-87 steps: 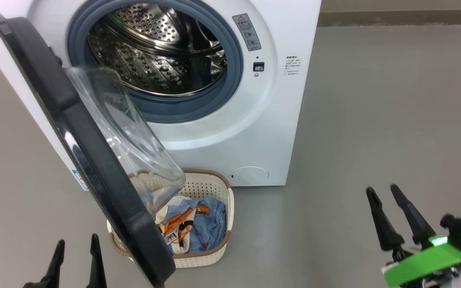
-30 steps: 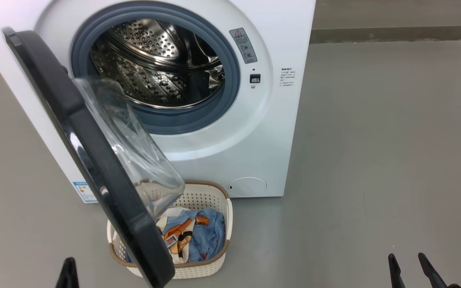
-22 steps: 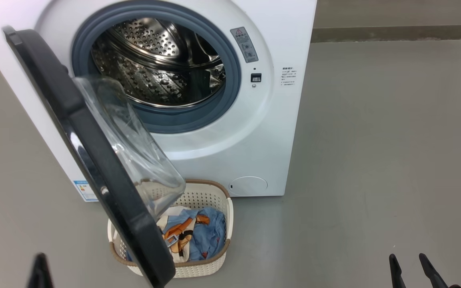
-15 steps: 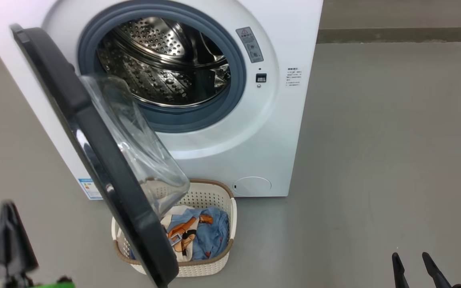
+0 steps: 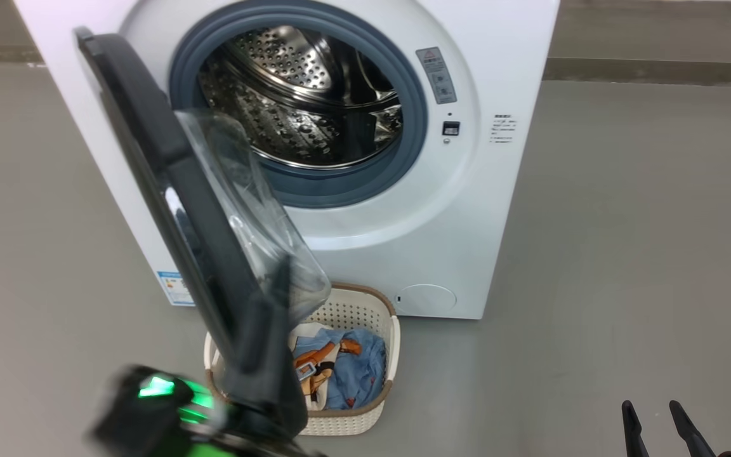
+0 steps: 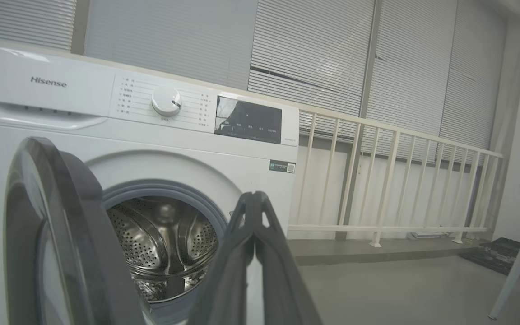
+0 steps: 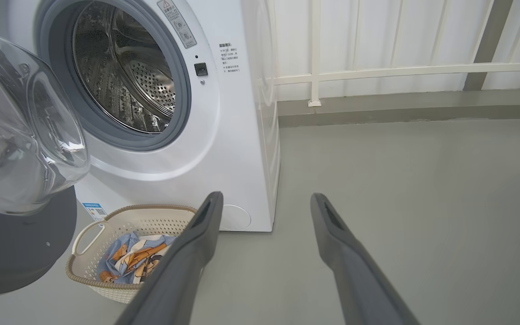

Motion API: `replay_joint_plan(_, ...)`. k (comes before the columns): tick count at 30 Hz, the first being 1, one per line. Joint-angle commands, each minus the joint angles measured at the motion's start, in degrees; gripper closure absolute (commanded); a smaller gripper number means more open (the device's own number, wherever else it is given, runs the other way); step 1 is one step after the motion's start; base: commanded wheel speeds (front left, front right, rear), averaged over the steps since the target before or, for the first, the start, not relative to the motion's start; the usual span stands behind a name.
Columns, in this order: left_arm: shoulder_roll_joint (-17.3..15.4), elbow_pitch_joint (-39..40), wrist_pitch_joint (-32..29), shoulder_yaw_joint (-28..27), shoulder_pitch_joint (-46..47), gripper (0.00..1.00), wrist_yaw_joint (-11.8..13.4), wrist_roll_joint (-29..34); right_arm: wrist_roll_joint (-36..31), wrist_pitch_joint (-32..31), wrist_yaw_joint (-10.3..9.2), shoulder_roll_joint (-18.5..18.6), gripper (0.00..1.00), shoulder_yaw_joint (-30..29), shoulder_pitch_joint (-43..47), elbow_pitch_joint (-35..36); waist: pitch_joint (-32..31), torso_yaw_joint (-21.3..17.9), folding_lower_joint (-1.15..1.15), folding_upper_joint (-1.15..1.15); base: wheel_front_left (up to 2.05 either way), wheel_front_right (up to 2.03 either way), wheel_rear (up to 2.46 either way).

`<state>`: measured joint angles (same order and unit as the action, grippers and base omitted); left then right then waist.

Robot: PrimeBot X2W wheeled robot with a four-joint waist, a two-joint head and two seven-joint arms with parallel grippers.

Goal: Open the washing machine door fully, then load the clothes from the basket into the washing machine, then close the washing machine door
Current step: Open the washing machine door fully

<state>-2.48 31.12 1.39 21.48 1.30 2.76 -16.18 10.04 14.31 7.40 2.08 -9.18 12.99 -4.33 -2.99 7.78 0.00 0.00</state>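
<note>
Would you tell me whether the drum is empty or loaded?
Empty where visible: bare steel drum; the clothes lie in the basket.

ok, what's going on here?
Laundry loading, early stage. The washing machine door stands partly open, swung out over the basket, which sits in front of the washing machine. The left hand is shut and raised near the door's lower edge; whether it touches the door is unclear. The right hand is open and empty, off to the side. The clothes lie in the basket, and the drum looks empty.
</note>
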Motion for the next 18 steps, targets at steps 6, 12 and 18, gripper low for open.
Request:
replay_joint_plan(6, -0.4, -7.9, -4.6, 6.8, -0.5, 1.0, 4.5, -9.3, 1.3, 0.7, 0.09, 0.8, 0.0, 2.3, -1.2, 0.9, 0.8, 2.2, 0.0, 0.0, 0.0, 0.0, 0.0)
replay_joint_plan(12, -0.4, -16.3, -3.6, 7.2, 0.1, 1.0, 6.6, -11.3, 1.0, 0.7, 0.09, 0.8, 0.0, 2.3, -1.8, 0.6, 1.1, 2.5, 0.0, 0.0, 0.0, 0.0, 0.0)
replay_joint_plan(18, -0.4, -23.0, -0.6, 8.5, 2.1, 1.0, 9.0, -12.1, 1.0, 0.7, 0.09, 0.8, 0.0, 2.7, -1.8, 0.4, 1.6, 2.5, 0.0, 0.0, 0.0, 0.0, 0.0)
